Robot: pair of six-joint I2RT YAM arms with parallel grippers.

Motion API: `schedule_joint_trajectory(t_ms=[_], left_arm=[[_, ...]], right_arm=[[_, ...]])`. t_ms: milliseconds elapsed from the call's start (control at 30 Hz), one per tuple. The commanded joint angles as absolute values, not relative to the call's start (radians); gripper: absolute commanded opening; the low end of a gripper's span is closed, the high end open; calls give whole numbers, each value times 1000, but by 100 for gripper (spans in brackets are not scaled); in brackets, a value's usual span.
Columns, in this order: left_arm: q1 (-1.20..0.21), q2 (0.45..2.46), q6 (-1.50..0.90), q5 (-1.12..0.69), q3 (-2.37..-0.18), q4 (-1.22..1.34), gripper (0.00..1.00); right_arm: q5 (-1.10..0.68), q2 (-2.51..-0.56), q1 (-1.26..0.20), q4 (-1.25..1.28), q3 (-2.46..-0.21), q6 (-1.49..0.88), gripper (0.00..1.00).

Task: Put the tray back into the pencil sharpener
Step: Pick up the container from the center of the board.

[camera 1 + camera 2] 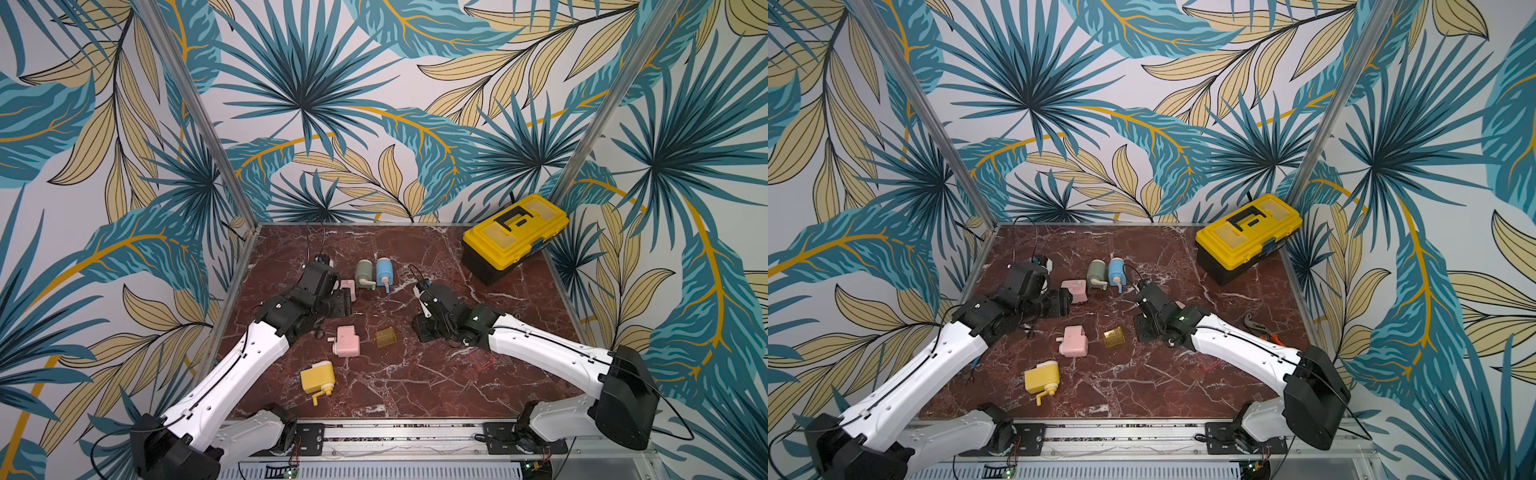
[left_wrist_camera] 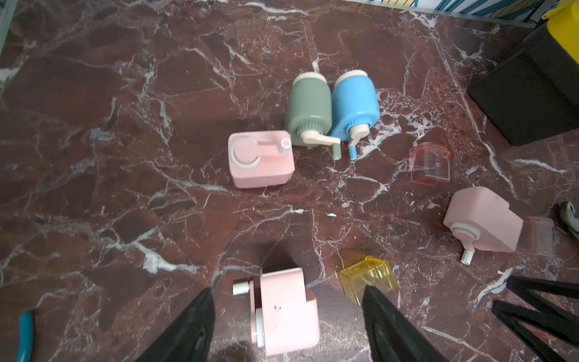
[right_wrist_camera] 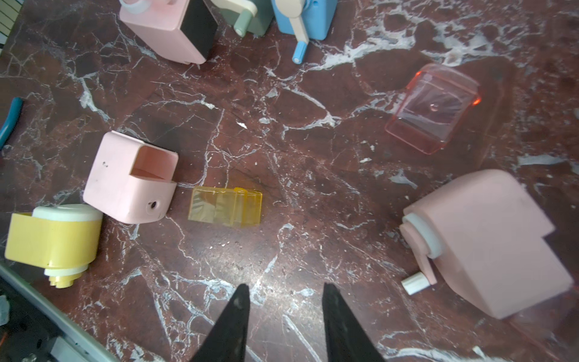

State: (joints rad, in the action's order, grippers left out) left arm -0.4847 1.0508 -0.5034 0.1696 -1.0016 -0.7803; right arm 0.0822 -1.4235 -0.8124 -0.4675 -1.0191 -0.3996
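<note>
Right gripper [image 3: 285, 286]: jaws stood apart over the bare marble table [image 3: 282, 141], pinching nothing; the wedge-shaped pink sharpener [image 3: 488, 241] lay just beside it.
Left gripper [image 2: 287, 290]: fingers spread wide and empty, hovering above the hollow pink sharpener [image 2: 285, 313] and the yellow tray [image 2: 366, 275].
Trays: the yellow tray lay on the marble just beside the hollow pink sharpener's open mouth; a pink tray [image 3: 432, 106] lay loose, well apart from it; a third clear tray [image 2: 539, 233] appeared to sit partly in the wedge-shaped pink sharpener's end, though blur left that uncertain.
Step in hand: judged to be choosing and picking up a loose tray; by colour, the pink tray would suit the hollow pink sharpener, and the yellow tray the yellow sharpener [image 3: 53, 238].
Doing it well: one gripper should pinch the tray across its side walls near the closed end, leaving the leading end free; the other should brace the sharpener, since light plastic would likely slide on polished marble; the tray should meet the mouth square and travel straight until flush, because a tilted entry could jam.
</note>
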Motion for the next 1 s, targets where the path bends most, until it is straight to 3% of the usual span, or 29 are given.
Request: schedule_joint_trajectory(t_ms=[0,333,667,967], left_arm=[[-492,951,-587,232,-924,-763,76],[-491,775,-717,270,-804,-759,77],[-491,731,-855,330,-789,-761,77],[-491,709,-969,382,-750,-761,77]], right_arm=[[-14,-1459,-812,-425,-1043,-288,47],[-146,-1525,-811,-281,-1026,369,64],[-145,-1551,-853,-44,-935,919,62],[-17,-1638,-910,117,-870,1098,59]])
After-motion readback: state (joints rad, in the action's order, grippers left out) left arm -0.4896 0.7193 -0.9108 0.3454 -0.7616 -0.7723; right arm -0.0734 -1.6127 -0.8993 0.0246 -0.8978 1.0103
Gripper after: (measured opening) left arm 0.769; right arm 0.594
